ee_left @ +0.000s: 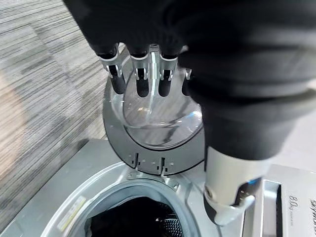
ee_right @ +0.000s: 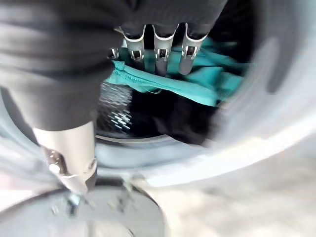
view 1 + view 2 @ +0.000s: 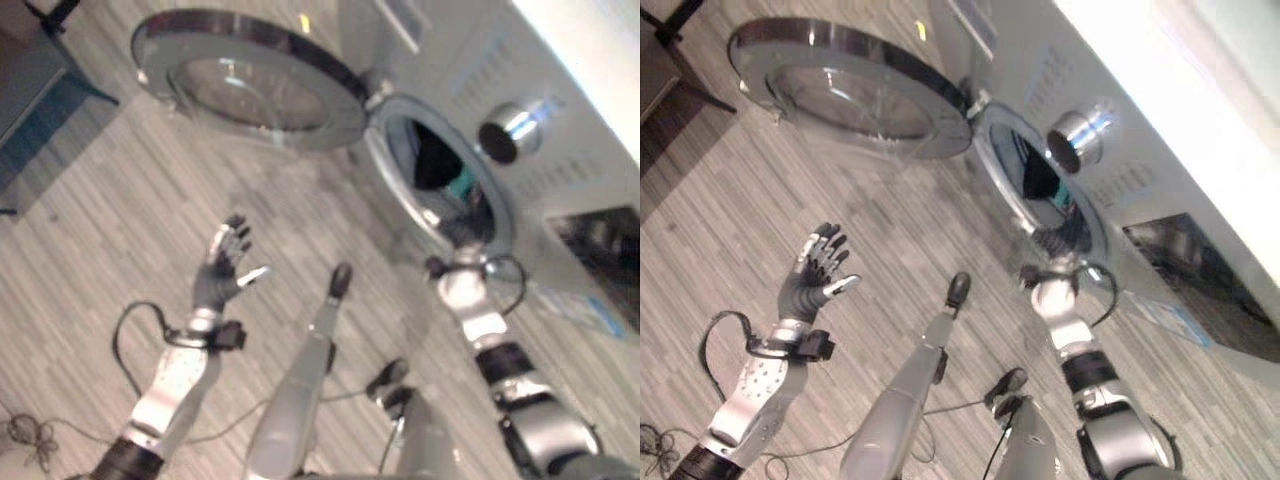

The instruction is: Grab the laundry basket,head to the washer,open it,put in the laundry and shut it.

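Laundry [image 2: 197, 86]: teal and dark cloth | inside washer [image 3: 560, 150] | door [image 3: 250, 85] open

Right hand [image 2: 148, 29] blurring at the drum [image 2: 118, 113] mouth, fingertips [image 2: 190, 61] lying against teal cloth [image 2: 197, 84]; grip unclear. Door [image 1: 153, 143] cutting off behind left hand [image 1: 148, 29], toward 12 o'clock.
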Robot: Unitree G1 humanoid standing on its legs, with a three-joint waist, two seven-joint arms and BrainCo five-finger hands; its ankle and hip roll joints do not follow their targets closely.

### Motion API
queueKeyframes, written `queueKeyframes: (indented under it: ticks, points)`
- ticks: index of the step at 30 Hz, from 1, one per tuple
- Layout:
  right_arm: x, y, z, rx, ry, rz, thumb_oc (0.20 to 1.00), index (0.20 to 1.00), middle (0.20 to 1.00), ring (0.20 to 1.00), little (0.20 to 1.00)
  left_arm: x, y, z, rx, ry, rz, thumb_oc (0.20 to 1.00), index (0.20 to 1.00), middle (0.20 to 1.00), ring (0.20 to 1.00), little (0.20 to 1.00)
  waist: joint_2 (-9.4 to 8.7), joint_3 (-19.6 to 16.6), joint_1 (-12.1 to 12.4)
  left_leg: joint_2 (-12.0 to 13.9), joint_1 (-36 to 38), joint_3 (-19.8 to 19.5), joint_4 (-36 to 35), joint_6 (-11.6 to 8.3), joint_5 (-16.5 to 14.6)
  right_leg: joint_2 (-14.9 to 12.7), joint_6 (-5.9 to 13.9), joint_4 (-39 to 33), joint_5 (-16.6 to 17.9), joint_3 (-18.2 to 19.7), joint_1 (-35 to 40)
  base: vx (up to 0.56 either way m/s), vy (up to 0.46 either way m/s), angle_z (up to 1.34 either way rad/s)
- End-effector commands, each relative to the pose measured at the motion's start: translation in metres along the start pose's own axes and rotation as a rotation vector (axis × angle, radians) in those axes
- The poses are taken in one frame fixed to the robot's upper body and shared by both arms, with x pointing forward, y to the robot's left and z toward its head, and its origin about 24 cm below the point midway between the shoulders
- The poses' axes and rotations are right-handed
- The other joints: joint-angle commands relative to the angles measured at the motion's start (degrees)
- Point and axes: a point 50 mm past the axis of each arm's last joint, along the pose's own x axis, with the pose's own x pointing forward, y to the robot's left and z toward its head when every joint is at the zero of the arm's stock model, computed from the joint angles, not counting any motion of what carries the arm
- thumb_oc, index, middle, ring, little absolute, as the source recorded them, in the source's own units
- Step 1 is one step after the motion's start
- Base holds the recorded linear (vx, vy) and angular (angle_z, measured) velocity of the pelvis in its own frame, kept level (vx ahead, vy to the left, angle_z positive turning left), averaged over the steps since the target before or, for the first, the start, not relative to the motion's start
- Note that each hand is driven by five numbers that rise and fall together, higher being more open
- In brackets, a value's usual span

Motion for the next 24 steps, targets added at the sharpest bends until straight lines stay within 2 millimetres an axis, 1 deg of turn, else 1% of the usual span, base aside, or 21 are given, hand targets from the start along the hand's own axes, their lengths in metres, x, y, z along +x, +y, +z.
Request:
queueKeyframes:
  ticks: [1, 2, 3, 4, 5, 6, 7, 8, 9, 11, 12, 13, 15, 16, 17, 19, 21, 23, 24]
  points:
    - [-0.012, 0.006, -0.016, -0.043, 0.037, 0.136, 1.000, 1.000, 1.000, 1.000, 1.000, -0.009, 0.014, 0.000, 0.088, -0.014, 0.040, 1.000, 1.000, 1.000, 1.000, 1.000, -1.34, -0.4, -0.1, 3.3, 5.2, 3.5, 1.8, -2.48, -8.5, 1.8, -0.53, -10.8, 6.4, 1.7, 6.2, 0.03, -0.026, -0.18]
    - [-0.024, 0.005, -0.033, -0.070, 0.095, 0.174, 1.000, 1.000, 1.000, 1.000, 1.000, -0.012, 0.018, -0.002, 0.097, -0.001, 0.053, 1.000, 1.000, 1.000, 1.000, 1.000, -1.69, -0.8, -0.4, 3.5, 6.4, 3.5, 1.7, -2.49, -8.6, 1.9, -0.66, -11.4, 6.5, 1.7, 7.6, 0.02, -0.019, -0.19]
    - [-0.024, 0.006, -0.033, -0.070, 0.095, 0.174, 1.000, 1.000, 1.000, 1.000, 1.000, -0.012, 0.018, -0.002, 0.097, 0.000, 0.053, 1.000, 1.000, 1.000, 1.000, 1.000, -1.69, -0.8, -0.5, 3.5, 6.4, 3.4, 1.7, -2.49, -8.6, 1.9, -0.66, -11.5, 6.5, 1.7, 7.7, 0.02, -0.021, -0.16]
    - [-0.046, 0.002, -0.063, -0.097, 0.217, 0.221, 1.000, 1.000, 1.000, 1.000, 1.000, -0.016, 0.026, -0.004, 0.111, 0.016, 0.078, 1.000, 1.000, 1.000, 1.000, 1.000, -2.09, -1.6, -1.2, 4.0, 8.2, 3.5, 1.6, -2.59, -8.6, 1.9, -0.75, -12.3, 6.5, 1.6, 9.4, 0.01, -0.011, -0.09]
    - [-0.057, -0.001, -0.077, -0.116, 0.273, 0.245, 1.000, 1.000, 1.000, 1.000, 1.000, -0.019, 0.030, -0.006, 0.116, 0.027, 0.084, 1.000, 1.000, 1.000, 1.000, 1.000, -2.28, -2.1, -1.6, 4.1, 9.2, 3.5, 1.3, -2.67, -8.6, 2.2, -0.69, -13.0, 6.7, 1.4, 10.7, 0.02, -0.012, -0.05]
    - [-0.082, -0.006, -0.102, -0.173, 0.371, 0.301, 1.000, 1.000, 1.000, 1.000, 1.000, -0.023, 0.035, -0.008, 0.122, 0.045, 0.093, 1.000, 1.000, 1.000, 1.000, 1.000, -2.38, -3.3, -2.2, 4.6, 11.4, 3.5, 0.4, -2.90, -8.4, 2.5, -0.60, -14.1, 7.0, 1.4, 12.4, 0.00, 0.000, 0.00]
    - [-0.094, -0.009, -0.112, -0.194, 0.416, 0.324, 1.000, 1.000, 1.000, 1.000, 1.000, -0.026, 0.036, -0.009, 0.126, 0.053, 0.091, 1.000, 1.000, 1.000, 1.000, 1.000, -2.44, -3.9, -2.5, 4.7, 12.3, 3.4, -0.2, -3.01, -8.3, 2.7, -0.60, -14.5, 7.2, 1.5, 13.1, 0.00, 0.000, 0.00]
    - [-0.110, -0.016, -0.127, -0.229, 0.493, 0.346, 1.000, 1.000, 1.000, 1.000, 1.000, -0.030, 0.039, -0.012, 0.129, 0.077, 0.094, 1.000, 1.000, 1.000, 1.000, 1.000, -2.70, -4.9, -3.1, 5.2, 14.0, 3.5, -1.0, -3.25, -8.0, 3.1, -0.51, -15.8, 7.7, 1.9, 14.6, -0.05, 0.029, -0.02]
    - [-0.120, -0.019, -0.135, -0.236, 0.534, 0.353, 1.000, 1.000, 1.000, 1.000, 1.000, -0.032, 0.040, -0.016, 0.130, 0.095, 0.096, 1.000, 1.000, 1.000, 1.000, 1.000, -2.42, -5.3, -3.2, 5.5, 14.3, 3.9, -1.0, -2.77, -6.7, 3.3, -0.57, -16.3, 9.2, 1.4, 15.0, -0.07, 0.012, -0.01]
    - [-0.133, -0.026, -0.148, -0.263, 0.612, 0.345, 1.000, 1.000, 1.000, 1.000, 1.000, -0.036, 0.040, -0.024, 0.125, 0.142, 0.102, 1.000, 1.000, 1.000, 1.000, 1.000, -2.66, -6.1, -3.7, 6.2, 16.5, 4.3, -1.9, -2.99, -6.3, 3.8, -0.68, -17.3, 9.8, 2.3, 16.7, -0.05, -0.011, 0.00]
    - [-0.135, -0.029, -0.150, -0.290, 0.619, 0.348, 1.000, 1.000, 1.000, 1.000, 1.000, -0.038, 0.041, -0.027, 0.127, 0.158, 0.102, 1.000, 1.000, 1.000, 1.000, 1.000, -2.71, -6.5, -3.9, 6.5, 17.2, 4.5, -2.1, -3.08, -6.2, 4.0, -0.72, -17.7, 9.9, 2.9, 17.2, -0.04, -0.042, -0.07]
    - [-0.141, -0.033, -0.155, -0.336, 0.635, 0.363, 1.000, 1.000, 1.000, 1.000, 1.000, -0.039, 0.041, -0.030, 0.129, 0.176, 0.098, 1.000, 1.000, 1.000, 1.000, 1.000, -2.67, -7.1, -4.3, 6.9, 18.2, 4.6, -2.4, -3.20, -6.0, 4.3, -0.88, -18.1, 10.0, 3.6, 17.9, -0.03, -0.043, -0.10]
    - [-0.150, -0.039, -0.162, -0.372, 0.675, 0.367, 1.000, 1.000, 1.000, 1.000, 1.000, -0.042, 0.040, -0.033, 0.128, 0.194, 0.085, 1.000, 1.000, 1.000, 1.000, 1.000, -2.56, -8.0, -4.7, 7.6, 20.1, 5.0, -3.1, -3.45, -5.8, 4.9, -1.14, -18.8, 10.0, 4.3, 19.3, -0.03, -0.054, -0.19]
    - [-0.153, -0.045, -0.166, -0.370, 0.711, 0.343, 1.000, 1.000, 1.000, 1.000, 1.000, -0.043, 0.039, -0.035, 0.131, 0.206, 0.080, 1.000, 1.000, 1.000, 1.000, 1.000, -2.51, -8.4, -5.1, 8.1, 21.1, 5.3, -3.5, -3.66, -5.5, 5.2, -1.27, -19.0, 9.9, 4.7, 20.1, -0.03, -0.050, -0.23]
    - [-0.153, -0.045, -0.166, -0.370, 0.711, 0.342, 1.000, 1.000, 1.000, 1.000, 1.000, -0.042, 0.039, -0.035, 0.131, 0.206, 0.080, 1.000, 1.000, 1.000, 1.000, 1.000, -2.49, -8.3, -5.0, 8.1, 21.3, 5.3, -3.6, -3.68, -5.5, 5.2, -1.29, -19.1, 9.9, 4.7, 20.3, -0.10, -0.083, -0.20]
    - [-0.161, -0.054, -0.173, -0.337, 0.779, 0.285, 1.000, 1.000, 1.000, 1.000, 1.000, -0.044, 0.037, -0.043, 0.106, 0.242, 0.091, 1.000, 1.000, 1.000, 1.000, 1.000, -2.38, -9.3, -6.0, 10.1, 23.6, 6.1, -4.1, -4.43, -4.6, 6.4, -2.00, -19.5, 9.5, 6.7, 21.6, -0.11, -0.097, -0.17]
    - [-0.163, -0.062, -0.176, -0.307, 0.819, 0.238, 1.000, 1.000, 1.000, 1.000, 1.000, -0.047, 0.035, -0.048, 0.084, 0.265, 0.099, 1.000, 1.000, 1.000, 1.000, 1.000, -2.19, -9.7, -6.1, 11.6, 24.7, 6.4, -4.2, -4.84, -3.8, 7.5, -2.70, -19.7, 9.0, 8.2, 22.5, -0.09, -0.116, -0.39]
    - [-0.161, -0.070, -0.177, -0.274, 0.839, 0.185, 1.000, 1.000, 1.000, 1.000, 1.000, -0.048, 0.032, -0.051, 0.058, 0.276, 0.109, 1.000, 1.000, 1.000, 1.000, 1.000, -1.75, -9.7, -6.1, 12.9, 24.6, 6.1, -3.8, -5.50, -1.9, 8.7, -3.42, -20.4, 8.8, 9.3, 23.0, -0.16, -0.123, -0.26]
    - [-0.156, -0.084, -0.178, -0.224, 0.859, 0.082, 1.000, 1.000, 1.000, 1.000, 1.000, -0.048, 0.027, -0.057, 0.038, 0.294, 0.113, 1.000, 1.000, 1.000, 1.000, 1.000, -0.80, -9.6, -6.1, 14.6, 24.2, 5.5, -4.2, -7.42, 2.5, 10.0, -4.10, -21.7, 8.6, 9.9, 23.8, -0.17, -0.088, -0.22]
